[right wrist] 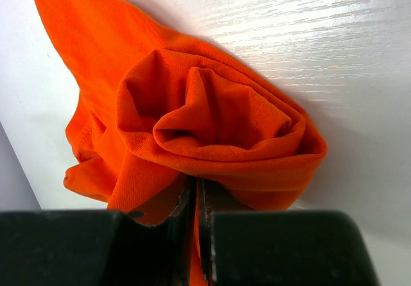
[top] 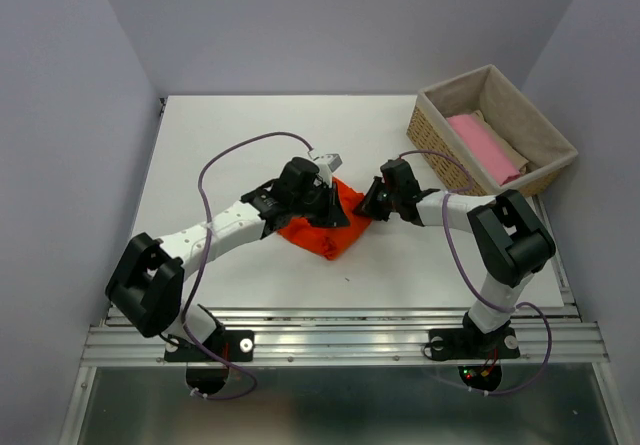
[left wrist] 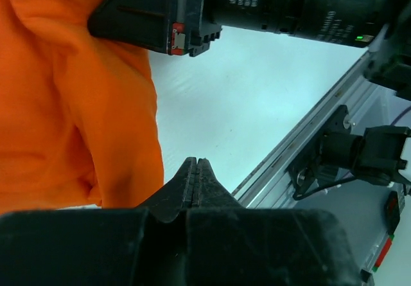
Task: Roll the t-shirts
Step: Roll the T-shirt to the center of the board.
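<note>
The orange-red t-shirt (top: 325, 227) lies bunched in a loose roll near the middle of the white surface (top: 250, 135), between the two wrists. From above, it shows as a crumpled wedge, with the left arm (top: 230, 227) reaching over its left side and the right arm (top: 470, 215) coming in at its right end.

In the right wrist view the rolled end of the shirt (right wrist: 212, 119) faces the camera, its layers curled into a rough spiral, and a flat tail of the fabric trails away to the upper left across the surface (right wrist: 359, 54). The right jaws are clamped on the orange-red t-shirt: a fold of the cloth runs down into the narrow slot between them at the bottom of the roll.

In the left wrist view the left jaws are pressed together, tip to tip, with nothing between them. They stand just beside the edge of the shirt (left wrist: 70, 106), which fills the left of that view, and over bare surface (left wrist: 237, 99). The metal rail (left wrist: 302, 138) at the near edge runs past on the right.

At the far right corner a wicker basket (top: 430, 125) with a cloth lining stands close beside the right arm, and a pale pink t-shirt (top: 485, 147) lies folded inside it
</note>
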